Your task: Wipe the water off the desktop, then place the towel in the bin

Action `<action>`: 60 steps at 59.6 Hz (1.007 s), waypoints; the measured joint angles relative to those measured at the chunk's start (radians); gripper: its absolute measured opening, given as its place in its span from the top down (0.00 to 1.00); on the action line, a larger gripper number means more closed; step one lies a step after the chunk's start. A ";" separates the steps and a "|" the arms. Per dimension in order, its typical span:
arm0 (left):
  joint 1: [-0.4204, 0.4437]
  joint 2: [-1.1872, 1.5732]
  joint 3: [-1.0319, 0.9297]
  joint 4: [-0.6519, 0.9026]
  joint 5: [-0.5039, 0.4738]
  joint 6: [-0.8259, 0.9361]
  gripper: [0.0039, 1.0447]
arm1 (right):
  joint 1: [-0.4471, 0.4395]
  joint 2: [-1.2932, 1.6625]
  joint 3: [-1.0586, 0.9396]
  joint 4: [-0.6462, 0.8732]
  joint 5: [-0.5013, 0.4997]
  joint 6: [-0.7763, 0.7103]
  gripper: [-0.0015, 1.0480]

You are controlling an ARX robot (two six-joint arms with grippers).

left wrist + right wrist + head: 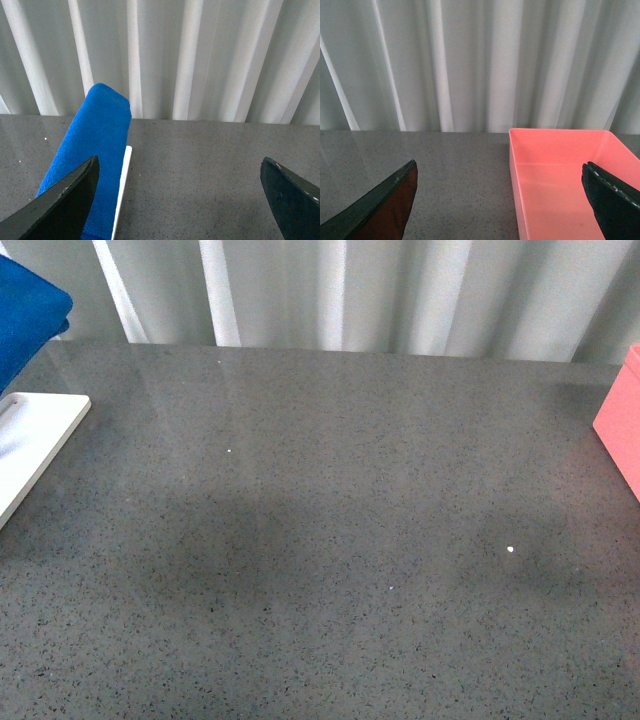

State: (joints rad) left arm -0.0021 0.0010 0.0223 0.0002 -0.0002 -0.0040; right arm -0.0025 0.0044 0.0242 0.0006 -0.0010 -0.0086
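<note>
Folded blue towel (25, 315) far left; pink bin (622, 425) right; grey desktop (330, 540).

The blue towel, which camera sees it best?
The left wrist view: most of the towel shows, resting on the white board. The front view catches only a corner at its edge. The right wrist view shows none.

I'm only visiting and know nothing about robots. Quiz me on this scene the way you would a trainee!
1. True or false: the towel lies inside the pink bin.
2. In the front view, where on the desktop is the towel? A) far left, B) middle, C) near right.
3. Fill in: the left gripper and right gripper both stand ___.
Key: 1 false; 2 A; 3 open.
</note>
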 joint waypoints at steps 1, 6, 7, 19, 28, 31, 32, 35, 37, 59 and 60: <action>0.000 0.000 0.000 0.000 0.000 0.000 0.06 | 0.000 0.000 0.000 0.000 0.000 0.000 0.07; 0.000 0.000 0.000 0.000 0.000 0.000 0.06 | 0.000 0.000 0.000 0.000 0.000 0.000 0.07; 0.000 0.000 0.000 0.000 0.000 0.000 0.06 | 0.000 0.000 0.000 0.000 0.000 0.000 0.07; 0.000 0.000 0.000 0.000 0.000 0.000 0.06 | 0.000 0.000 0.000 0.000 0.000 0.000 0.07; 0.000 0.000 0.000 0.000 0.000 0.000 0.06 | 0.000 0.000 0.000 0.000 0.000 0.000 0.07; 0.000 0.000 0.000 0.000 0.000 0.000 0.06 | 0.000 0.000 0.000 0.000 0.000 0.000 0.07; 0.000 0.000 0.000 0.000 0.000 0.000 0.06 | 0.000 0.000 0.000 0.000 0.000 0.000 0.07; 0.000 0.000 0.000 0.000 0.000 0.000 0.06 | 0.000 0.000 0.000 0.000 0.000 0.000 0.07; 0.000 0.000 0.000 0.000 0.000 0.000 0.06 | 0.000 0.000 0.000 0.000 0.000 0.000 0.07; 0.000 0.000 0.000 0.000 0.000 0.000 0.06 | 0.000 0.000 0.000 0.000 0.000 0.000 0.07; 0.000 0.000 0.000 0.000 0.000 0.000 0.06 | 0.000 0.000 0.000 0.000 0.000 0.000 0.07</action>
State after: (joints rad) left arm -0.0021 0.0013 0.0223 0.0002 -0.0002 -0.0040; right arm -0.0025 0.0044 0.0242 0.0006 -0.0010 -0.0086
